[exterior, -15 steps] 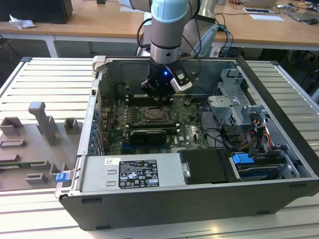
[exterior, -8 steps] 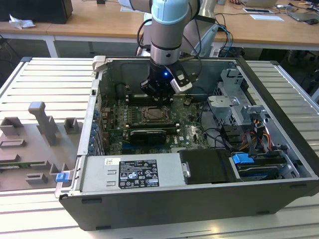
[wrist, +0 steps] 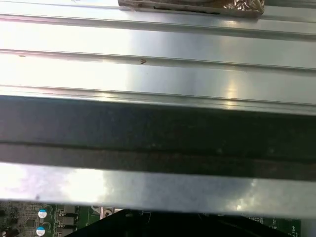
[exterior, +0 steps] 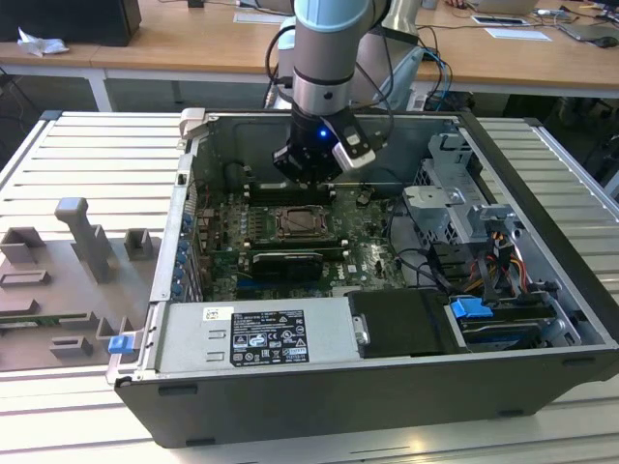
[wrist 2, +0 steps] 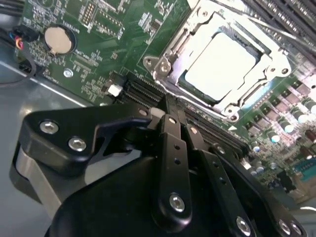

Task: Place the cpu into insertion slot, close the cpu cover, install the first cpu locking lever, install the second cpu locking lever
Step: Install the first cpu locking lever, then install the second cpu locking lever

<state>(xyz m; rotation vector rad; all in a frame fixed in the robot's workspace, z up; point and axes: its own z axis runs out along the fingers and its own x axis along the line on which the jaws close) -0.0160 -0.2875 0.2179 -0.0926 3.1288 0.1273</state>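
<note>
Cpu [wrist 2: 224, 61] seated under cpu cover [wrist 2: 170, 59], just beyond shut claw [wrist 2: 175, 116].

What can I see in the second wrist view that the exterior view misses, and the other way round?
The second wrist view gives a close look at the cpu, a pale square seated in the insertion slot with the cpu cover framing it, plus a round coin battery on the board.

The exterior view takes in the whole open computer case, its power supply, a blue cable connector, the slatted table and wooden desks behind.

Both show the gripper above the green motherboard.
</note>
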